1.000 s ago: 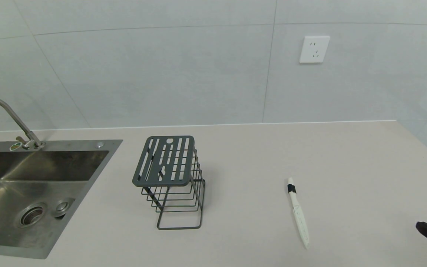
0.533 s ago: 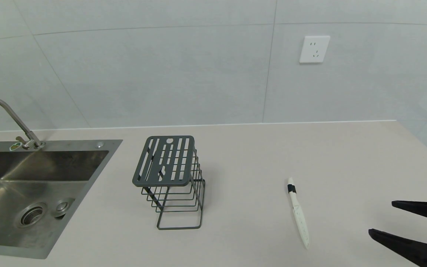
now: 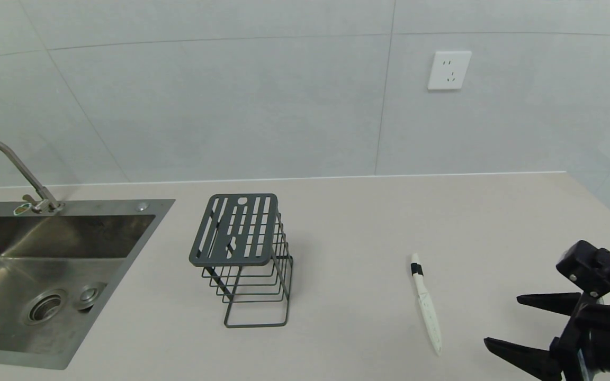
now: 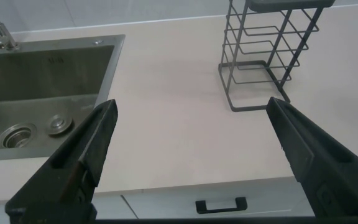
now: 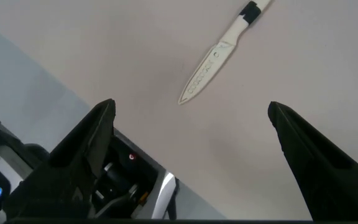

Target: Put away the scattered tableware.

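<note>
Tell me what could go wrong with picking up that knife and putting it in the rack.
1. The knife lies flat on the counter; the open right pincer may skid off it or shove it instead of gripping.
2. Its blade tip points toward the counter's near edge, so a nudge could slide it off.
3. The rack is thin wire with narrow top slots; a misaligned insert might tip it.

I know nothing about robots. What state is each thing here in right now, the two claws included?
knife: lying flat on the counter, not held.
rack: standing upright, nothing in its slots.
faucet: no water running that I can see.
left gripper: open, holding nothing.
right gripper: open, holding nothing, beside the knife but apart from it.
</note>
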{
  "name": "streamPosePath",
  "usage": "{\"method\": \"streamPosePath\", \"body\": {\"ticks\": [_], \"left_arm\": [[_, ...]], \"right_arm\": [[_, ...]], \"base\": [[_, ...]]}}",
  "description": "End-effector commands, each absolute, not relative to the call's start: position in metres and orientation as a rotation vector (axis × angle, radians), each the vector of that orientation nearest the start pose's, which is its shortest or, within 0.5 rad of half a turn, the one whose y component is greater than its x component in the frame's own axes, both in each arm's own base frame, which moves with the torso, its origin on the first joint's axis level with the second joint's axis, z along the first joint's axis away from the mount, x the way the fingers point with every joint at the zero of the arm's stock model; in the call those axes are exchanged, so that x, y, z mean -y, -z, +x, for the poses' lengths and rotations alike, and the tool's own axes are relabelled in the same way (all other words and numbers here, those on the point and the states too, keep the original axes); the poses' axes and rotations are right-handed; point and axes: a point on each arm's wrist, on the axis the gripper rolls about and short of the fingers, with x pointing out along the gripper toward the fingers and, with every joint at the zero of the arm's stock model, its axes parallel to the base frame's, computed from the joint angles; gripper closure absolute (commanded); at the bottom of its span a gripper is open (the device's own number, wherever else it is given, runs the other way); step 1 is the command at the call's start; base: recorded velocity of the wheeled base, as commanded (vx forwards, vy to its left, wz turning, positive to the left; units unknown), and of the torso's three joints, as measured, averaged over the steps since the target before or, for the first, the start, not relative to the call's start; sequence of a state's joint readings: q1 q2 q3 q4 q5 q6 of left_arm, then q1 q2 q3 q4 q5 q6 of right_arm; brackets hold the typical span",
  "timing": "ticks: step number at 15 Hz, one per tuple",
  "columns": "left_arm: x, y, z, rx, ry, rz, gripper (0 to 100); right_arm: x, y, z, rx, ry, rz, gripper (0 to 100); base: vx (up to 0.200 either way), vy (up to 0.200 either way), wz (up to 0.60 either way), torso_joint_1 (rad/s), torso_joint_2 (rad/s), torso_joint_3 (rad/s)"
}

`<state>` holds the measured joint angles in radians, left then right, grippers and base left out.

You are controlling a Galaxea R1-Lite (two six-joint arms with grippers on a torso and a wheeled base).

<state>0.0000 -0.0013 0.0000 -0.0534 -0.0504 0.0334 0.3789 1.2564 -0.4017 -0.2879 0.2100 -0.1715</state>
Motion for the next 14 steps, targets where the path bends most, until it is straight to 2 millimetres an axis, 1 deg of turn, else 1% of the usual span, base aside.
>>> {"method": "streamPosePath", "body": {"ticks": [1,3,6,8,10,12,14], "left_arm": [[0.001,-0.081,-0.023,0.055,0.050,0.035,0],[0.001,-0.081,-0.023,0.055,0.050,0.035,0],[0.001,-0.081,-0.023,0.055,0.051,0.034,0],[0.001,-0.081,-0.023,0.055,0.051,0.034,0],[0.001,-0.081,-0.023,0.055,0.051,0.034,0],[0.001,-0.081,-0.023,0.054,0.050,0.034,0],[0.001,-0.081,-0.023,0.054,0.050,0.034,0]], "right_arm": [[-0.080,-0.139,0.163,-0.568,-0.634,-0.244,0],[-0.088,-0.141,0.172,-0.570,-0.641,-0.251,0],[-0.094,-0.142,0.184,-0.582,-0.600,-0.249,0],[-0.104,-0.142,0.189,-0.607,-0.528,-0.192,0],[-0.118,-0.143,0.195,-0.628,-0.470,-0.124,0],[-0.127,-0.139,0.205,-0.648,-0.443,-0.118,0],[-0.132,-0.131,0.209,-0.674,-0.425,-0.136,0]], "base": [[0.000,0.000,0.00,0.000,0.00,0.000],[0.000,0.000,0.00,0.000,0.00,0.000],[0.000,0.000,0.00,0.000,0.00,0.000],[0.000,0.000,0.00,0.000,0.00,0.000],[0.000,0.000,0.00,0.000,0.00,0.000],[0.000,0.000,0.00,0.000,0.00,0.000],[0.000,0.000,0.00,0.000,0.00,0.000]]}}
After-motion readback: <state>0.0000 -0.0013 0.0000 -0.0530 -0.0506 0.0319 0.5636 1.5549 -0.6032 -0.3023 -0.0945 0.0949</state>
